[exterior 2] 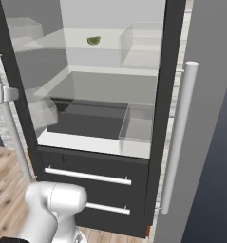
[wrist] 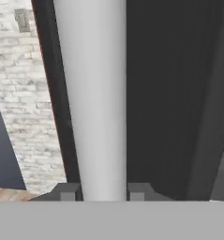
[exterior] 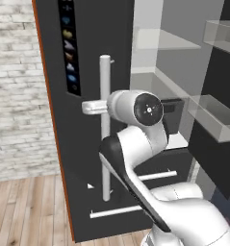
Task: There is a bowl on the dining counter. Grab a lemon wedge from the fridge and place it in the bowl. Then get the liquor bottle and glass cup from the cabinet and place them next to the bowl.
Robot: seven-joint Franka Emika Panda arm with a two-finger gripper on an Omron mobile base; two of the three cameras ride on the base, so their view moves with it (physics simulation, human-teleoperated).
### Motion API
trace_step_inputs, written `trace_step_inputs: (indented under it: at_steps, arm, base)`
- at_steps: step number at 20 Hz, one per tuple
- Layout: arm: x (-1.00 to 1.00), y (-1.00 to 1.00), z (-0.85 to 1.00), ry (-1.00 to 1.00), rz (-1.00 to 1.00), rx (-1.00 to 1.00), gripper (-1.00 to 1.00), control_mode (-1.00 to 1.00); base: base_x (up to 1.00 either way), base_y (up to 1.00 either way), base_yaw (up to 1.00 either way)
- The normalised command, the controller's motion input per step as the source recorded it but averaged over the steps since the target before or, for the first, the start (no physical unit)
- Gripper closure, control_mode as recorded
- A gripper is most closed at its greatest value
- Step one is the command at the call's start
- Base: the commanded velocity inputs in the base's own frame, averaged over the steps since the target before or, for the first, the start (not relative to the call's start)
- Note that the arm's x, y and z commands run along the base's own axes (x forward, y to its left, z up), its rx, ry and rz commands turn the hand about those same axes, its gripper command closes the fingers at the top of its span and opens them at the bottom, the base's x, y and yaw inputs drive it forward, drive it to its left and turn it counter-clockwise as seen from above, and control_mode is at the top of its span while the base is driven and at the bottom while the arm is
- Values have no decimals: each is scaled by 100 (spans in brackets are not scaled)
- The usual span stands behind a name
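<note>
Early days: the fridge stands open, its door's pale handle between the gripper's fingertips, seemingly clasped, while the greenish lemon wedge waits unpicked at 11 o'clock on the top shelf; bowl, bottle, cup remain.

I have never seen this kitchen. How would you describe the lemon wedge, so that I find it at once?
Look into the open fridge, the tall dark grey one with long pale bar handles. On its upper shelf, near the back wall, lies the lemon wedge. It is the one small greenish piece there; the clear bins beside and below it hold nothing that can be seen.
</note>
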Motion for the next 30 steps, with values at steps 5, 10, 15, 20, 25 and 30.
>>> trace_step_inputs:
  at_steps: [5,10,15,20,25,30]
  arm:
    - [-69,-5,8,2,0,12,-100,-100]
    - [-59,-83,35,4,-2,33,-100,-100]
    - [-16,-100,31,15,-3,29,-100,-100]
    - [39,-72,1,20,2,13,-100,-100]
    - [65,-29,-8,18,10,25,-100,-100]
    - [55,9,-25,10,16,34,-100,-100]
  base:
    - [0,0,0]
    - [0,0,0]
    - [0,0,0]
    - [0,0,0]
    - [0,0,0]
    - [0,0,0]
